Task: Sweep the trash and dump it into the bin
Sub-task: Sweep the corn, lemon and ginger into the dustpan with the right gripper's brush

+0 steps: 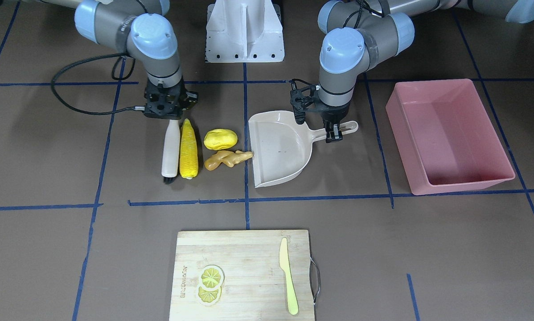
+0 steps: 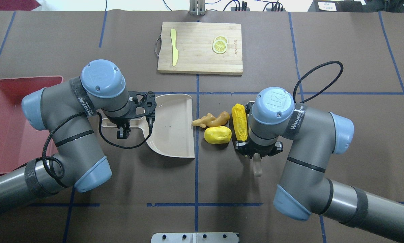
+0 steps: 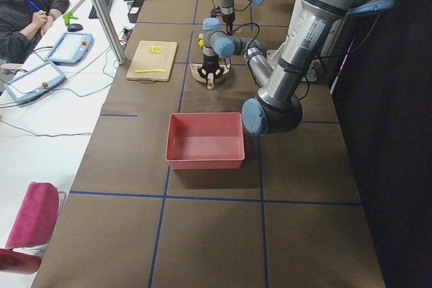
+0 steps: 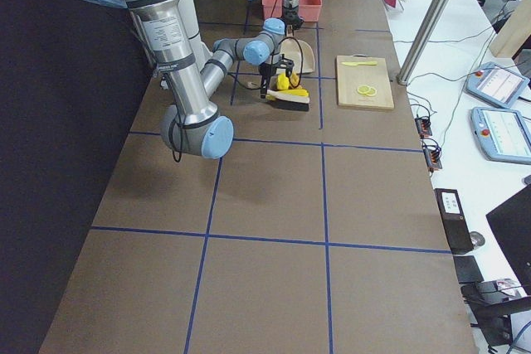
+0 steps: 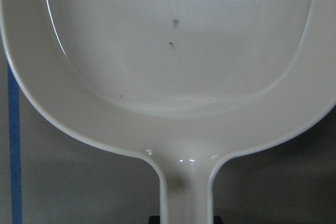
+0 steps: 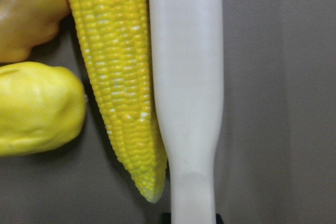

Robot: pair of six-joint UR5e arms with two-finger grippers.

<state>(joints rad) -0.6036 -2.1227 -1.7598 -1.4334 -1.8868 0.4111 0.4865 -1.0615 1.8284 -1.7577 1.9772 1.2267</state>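
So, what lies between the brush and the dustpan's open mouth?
The front-facing view shows three pieces: the corn cob lies along the brush, then come the yellow lump and the ginger root, its tip at the dustpan lip.

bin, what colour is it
The bin is pink, shown best in the exterior front-facing view.

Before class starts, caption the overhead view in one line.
Right pincer holds the brush beside the corn cob, lump and ginger; left pincer holds the dustpan facing them, pink bin beyond.
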